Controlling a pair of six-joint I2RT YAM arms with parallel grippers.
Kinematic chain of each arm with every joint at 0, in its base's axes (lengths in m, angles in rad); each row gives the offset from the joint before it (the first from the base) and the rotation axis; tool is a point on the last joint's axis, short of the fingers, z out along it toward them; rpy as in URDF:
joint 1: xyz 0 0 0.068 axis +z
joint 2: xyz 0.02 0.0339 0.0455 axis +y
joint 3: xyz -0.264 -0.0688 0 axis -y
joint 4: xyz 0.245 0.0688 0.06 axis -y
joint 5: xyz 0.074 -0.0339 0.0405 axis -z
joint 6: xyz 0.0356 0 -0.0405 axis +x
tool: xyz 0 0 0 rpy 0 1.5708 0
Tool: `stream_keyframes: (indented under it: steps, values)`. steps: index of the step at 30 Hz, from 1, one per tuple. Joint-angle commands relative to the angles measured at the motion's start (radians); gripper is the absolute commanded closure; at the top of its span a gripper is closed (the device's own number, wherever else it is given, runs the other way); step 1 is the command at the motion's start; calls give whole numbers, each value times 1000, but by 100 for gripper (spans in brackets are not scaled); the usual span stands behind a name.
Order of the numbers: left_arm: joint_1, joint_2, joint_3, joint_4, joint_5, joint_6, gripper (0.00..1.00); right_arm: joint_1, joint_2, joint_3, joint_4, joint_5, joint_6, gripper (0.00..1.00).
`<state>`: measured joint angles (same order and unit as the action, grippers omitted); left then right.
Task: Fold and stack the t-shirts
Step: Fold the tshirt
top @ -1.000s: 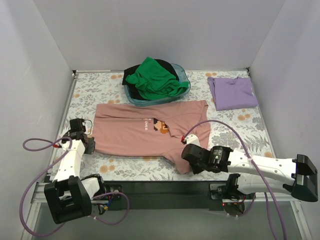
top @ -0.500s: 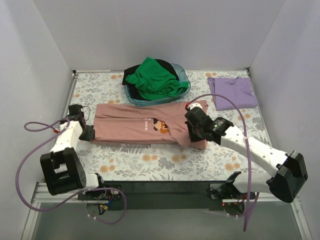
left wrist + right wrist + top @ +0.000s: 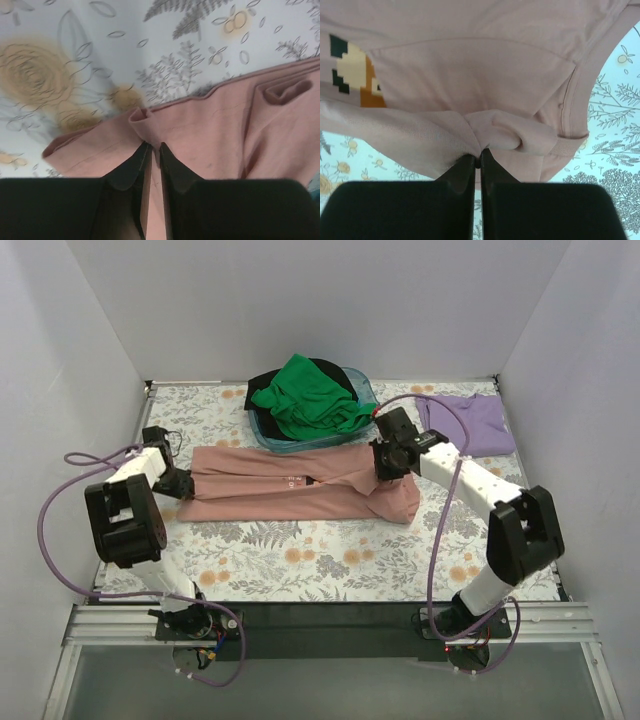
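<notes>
The dusty pink t-shirt (image 3: 290, 495) lies across the middle of the table, folded into a long band. My left gripper (image 3: 183, 483) is shut on its left edge; the pinched fabric shows in the left wrist view (image 3: 150, 127). My right gripper (image 3: 385, 468) is shut on the right part of the shirt, with a bunched fold (image 3: 510, 132) at its tips and the pixel graphic (image 3: 352, 70) to the left. The lavender t-shirt (image 3: 465, 425) lies folded at the back right. The green t-shirt (image 3: 310, 395) sits on the black one (image 3: 265, 382) in the basket.
A blue basket (image 3: 368, 415) stands at the back centre. White walls close the table on three sides. The cloth is floral patterned (image 3: 330, 555). Purple cables loop from both arms.
Both grippers moved away from the near edge, carrying the pink shirt's near half up over its far half. The shirt is now a narrower band.
</notes>
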<state>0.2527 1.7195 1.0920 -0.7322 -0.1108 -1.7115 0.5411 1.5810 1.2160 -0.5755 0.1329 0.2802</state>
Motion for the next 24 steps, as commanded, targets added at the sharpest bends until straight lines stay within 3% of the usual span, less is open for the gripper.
stream_keyframes:
  steps: [1,2,5,6,8,9,14,19,20,23,24]
  values:
    - [-3,58,80,37,31,50,87,-43,94,118,26,-33,-26,99]
    - [-9,92,115,39,28,53,62,-58,132,135,23,-42,-24,99]
    - [-12,132,169,36,26,67,37,-84,186,212,9,-39,-16,92]
    - [-15,155,208,28,26,70,26,-92,206,236,3,-23,-12,79]
    - [-13,169,249,5,22,79,10,-105,264,313,-18,8,0,62]
    - [-13,170,272,-19,8,81,8,-109,293,332,-20,31,-1,50]
    - [-13,89,246,-29,-9,99,5,-113,281,347,-34,-4,-16,42]
    - [-15,-41,168,-16,8,99,4,-107,143,162,43,-117,-26,32]
    - [-16,-58,136,-12,20,102,3,-102,117,114,75,-204,-30,30]
    - [-24,-115,47,25,57,113,3,-95,31,-56,261,-350,-50,2]
    - [-29,-124,20,58,69,118,3,-95,22,-79,302,-422,-52,2]
